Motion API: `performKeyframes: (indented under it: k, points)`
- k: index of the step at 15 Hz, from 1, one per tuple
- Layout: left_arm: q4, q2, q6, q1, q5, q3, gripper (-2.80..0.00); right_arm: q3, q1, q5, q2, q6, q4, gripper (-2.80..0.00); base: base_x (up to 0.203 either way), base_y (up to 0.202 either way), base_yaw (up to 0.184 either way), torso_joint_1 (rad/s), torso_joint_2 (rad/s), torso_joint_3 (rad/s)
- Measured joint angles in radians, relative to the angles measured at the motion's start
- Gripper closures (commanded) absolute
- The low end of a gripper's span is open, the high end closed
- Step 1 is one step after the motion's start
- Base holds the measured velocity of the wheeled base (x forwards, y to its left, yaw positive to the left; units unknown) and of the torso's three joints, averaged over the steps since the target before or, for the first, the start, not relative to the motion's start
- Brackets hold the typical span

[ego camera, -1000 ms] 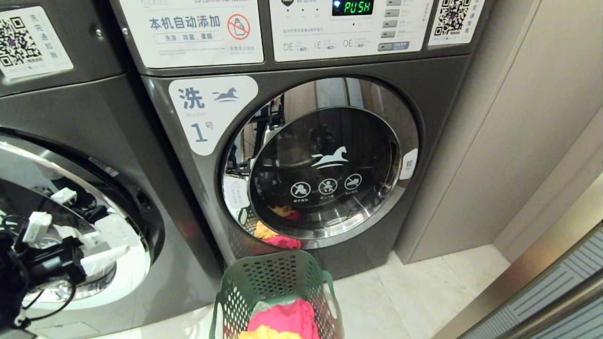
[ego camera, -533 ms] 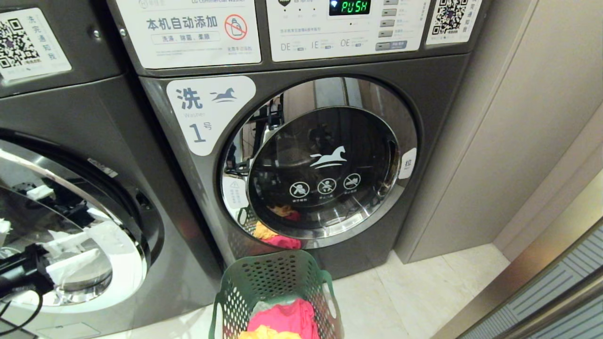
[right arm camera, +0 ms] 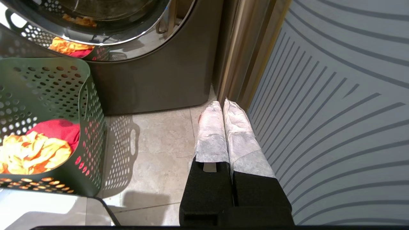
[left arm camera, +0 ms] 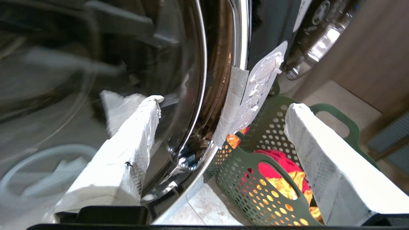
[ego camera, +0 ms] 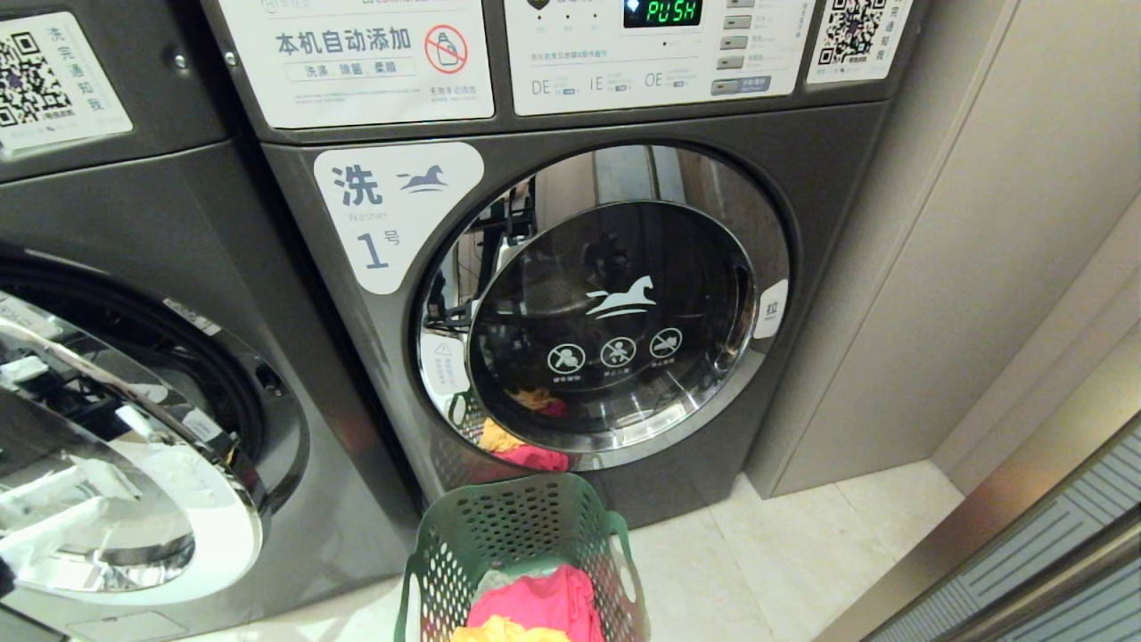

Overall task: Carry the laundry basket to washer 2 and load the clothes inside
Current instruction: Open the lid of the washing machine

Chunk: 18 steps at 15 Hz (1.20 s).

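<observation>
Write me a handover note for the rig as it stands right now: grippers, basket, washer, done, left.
Left gripper: open, fingers either side of the left washer's door edge, holding nothing.
Right gripper: shut, empty, parked low by the striped panel.
Laundry basket: on the floor in front of the washer labelled 1, with the clothes inside it.
Left washer: number label out of view; door partly open.
Done: basket delivered, door unlatched.
Left: swing the door fully open, move all the clothes into the drum.
</observation>
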<state>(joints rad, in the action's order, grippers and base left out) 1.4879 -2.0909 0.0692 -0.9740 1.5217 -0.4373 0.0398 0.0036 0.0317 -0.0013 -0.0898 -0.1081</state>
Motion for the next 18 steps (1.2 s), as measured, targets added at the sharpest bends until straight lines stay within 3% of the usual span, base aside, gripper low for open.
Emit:
performKeyframes:
  k: [2,7,9,11,14,16,18]
  points:
    - [-0.024,0.102,0.0,-0.117,-0.012,0.07,-2.8,0.0,0.001,0.0,0.0,0.0,0.0,0.0,0.0,0.0,0.0,0.0,0.0,0.0]
    - [-0.194,0.489,-0.047,-0.565,-0.011,0.153,-2.8,0.0,0.001,0.0,0.0,0.0,0.0,0.0,0.0,0.0,0.0,0.0,0.0,0.0]
    - [-0.304,0.686,-0.105,-0.685,-0.075,0.152,-2.8,0.0,0.001,0.0,0.0,0.0,0.0,0.0,0.0,0.0,0.0,0.0,0.0,0.0]
    - [-0.408,0.88,-0.204,-0.749,-0.235,0.133,-2.8,0.0,0.001,0.0,0.0,0.0,0.0,0.0,0.0,0.0,0.0,0.0,0.0,0.0]
    - [-0.5,1.065,-0.295,-0.752,-0.526,-0.015,-2.8,0.0,0.001,0.0,0.0,0.0,0.0,0.0,0.0,0.0,0.0,0.0,0.0,0.0]
    - [-0.572,1.122,-0.296,-0.738,-0.612,-0.178,-2.8,0.0,0.001,0.0,0.0,0.0,0.0,0.0,0.0,0.0,0.0,0.0,0.0,0.0]
    - [-0.717,1.153,-0.293,-0.728,-0.633,-0.371,-2.8,0.0,0.001,0.0,0.0,0.0,0.0,0.0,0.0,0.0,0.0,0.0,0.0,0.0]
